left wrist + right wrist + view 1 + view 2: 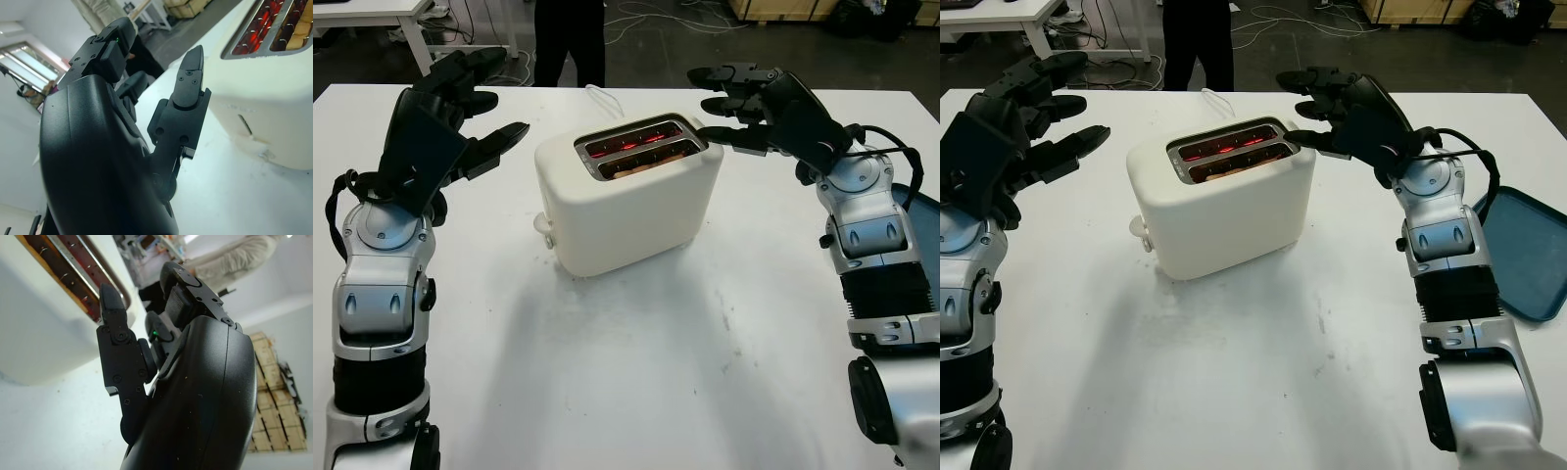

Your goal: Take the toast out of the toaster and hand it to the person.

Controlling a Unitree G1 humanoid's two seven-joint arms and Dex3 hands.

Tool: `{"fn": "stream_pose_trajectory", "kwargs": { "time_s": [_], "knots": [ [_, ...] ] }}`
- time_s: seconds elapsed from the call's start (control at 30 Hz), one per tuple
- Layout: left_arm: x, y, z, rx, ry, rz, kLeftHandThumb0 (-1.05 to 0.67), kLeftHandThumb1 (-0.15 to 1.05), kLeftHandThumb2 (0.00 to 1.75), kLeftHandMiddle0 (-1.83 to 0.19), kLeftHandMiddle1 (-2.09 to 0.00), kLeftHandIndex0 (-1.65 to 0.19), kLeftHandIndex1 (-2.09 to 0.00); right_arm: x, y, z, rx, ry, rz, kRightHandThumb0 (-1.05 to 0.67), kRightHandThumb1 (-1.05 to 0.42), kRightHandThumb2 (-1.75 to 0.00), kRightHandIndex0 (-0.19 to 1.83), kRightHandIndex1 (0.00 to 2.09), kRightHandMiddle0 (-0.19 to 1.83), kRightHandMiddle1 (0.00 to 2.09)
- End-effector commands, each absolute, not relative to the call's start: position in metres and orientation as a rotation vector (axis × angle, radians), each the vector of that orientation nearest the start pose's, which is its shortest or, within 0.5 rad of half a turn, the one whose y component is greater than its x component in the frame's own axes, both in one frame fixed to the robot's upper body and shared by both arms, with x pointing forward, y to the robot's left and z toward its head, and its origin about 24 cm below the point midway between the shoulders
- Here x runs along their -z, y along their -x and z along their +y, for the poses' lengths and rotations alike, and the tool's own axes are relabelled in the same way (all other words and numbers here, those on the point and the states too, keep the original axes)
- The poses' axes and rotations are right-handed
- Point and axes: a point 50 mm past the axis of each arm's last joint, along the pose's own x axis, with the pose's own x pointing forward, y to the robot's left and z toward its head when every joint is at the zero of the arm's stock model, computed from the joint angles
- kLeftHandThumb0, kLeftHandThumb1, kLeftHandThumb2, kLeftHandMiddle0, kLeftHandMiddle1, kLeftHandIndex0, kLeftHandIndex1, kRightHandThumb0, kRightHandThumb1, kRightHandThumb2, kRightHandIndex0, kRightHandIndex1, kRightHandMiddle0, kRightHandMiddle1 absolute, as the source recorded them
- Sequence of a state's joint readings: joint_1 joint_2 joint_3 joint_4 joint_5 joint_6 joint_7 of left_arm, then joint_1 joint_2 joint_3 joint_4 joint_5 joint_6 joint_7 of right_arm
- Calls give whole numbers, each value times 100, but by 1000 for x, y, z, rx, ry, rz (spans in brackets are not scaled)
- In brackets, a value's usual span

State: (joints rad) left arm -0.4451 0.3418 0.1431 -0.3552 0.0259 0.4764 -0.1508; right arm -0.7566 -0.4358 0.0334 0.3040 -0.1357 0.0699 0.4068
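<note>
The toast (641,164) is seen sunk in the front slot of the toaster (626,201), whose slots run lengthwise between the hands. The right hand (729,98), open and empty, is held just beside the toaster's right end, nearer than the open left hand (475,108). The toaster is set on a white table (636,372); a person (570,39) stands beyond the toaster.

A lab or workshop: floor cables (656,15), white desks (372,20), stacked crates (274,396).

Open table (636,372) all round toaster (626,196); slots clear above, right hand (744,98) fingers nr rim.
</note>
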Motion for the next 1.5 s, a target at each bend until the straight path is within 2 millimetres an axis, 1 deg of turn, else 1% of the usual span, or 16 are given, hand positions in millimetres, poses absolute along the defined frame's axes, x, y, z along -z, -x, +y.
{"fn": "stream_pose_trajectory", "kwargs": {
  "time_s": [0.0, 0.2, 0.67, 0.83, 1.03, 1.2, 1.47],
  "knots": [
    [-215, -294, 196, 31, -342, -325, -24, 84, 21, -8, -90, -37, -27, -216, -365, -174, -342, 631, -300, -33, -92, -5, 49, 16, 54, 1],
    [-215, -292, 196, 28, -335, -331, -24, 84, 22, -6, -92, -36, -28, -215, -366, -175, -350, 627, -300, -35, -92, -6, 50, 17, 55, 1],
    [-217, -290, 192, 18, -327, -322, -24, 84, 23, -4, -92, -34, -29, -215, -367, -176, -356, 564, -320, -31, -92, -4, 47, 18, 54, 0],
    [-217, -290, 191, 21, -327, -327, -25, 84, 23, -4, -93, -33, -30, -217, -367, -175, -361, 586, -331, -31, -92, -4, 48, 19, 54, 1],
    [-215, -288, 191, 20, -320, -325, -28, 84, 22, -3, -94, -33, -30, -216, -367, -172, -352, 603, -331, -36, -92, -4, 49, 22, 56, 1],
    [-212, -289, 193, 16, -302, -325, -33, 84, 21, -4, -94, -33, -31, -215, -366, -170, -337, 582, -324, -31, -92, -5, 46, 22, 54, 0],
    [-213, -291, 187, 34, -304, -321, -33, 85, 18, -5, -94, -33, -32, -214, -366, -170, -328, 591, -322, -32, -92, -6, 45, 23, 54, 0]
  ]
}}
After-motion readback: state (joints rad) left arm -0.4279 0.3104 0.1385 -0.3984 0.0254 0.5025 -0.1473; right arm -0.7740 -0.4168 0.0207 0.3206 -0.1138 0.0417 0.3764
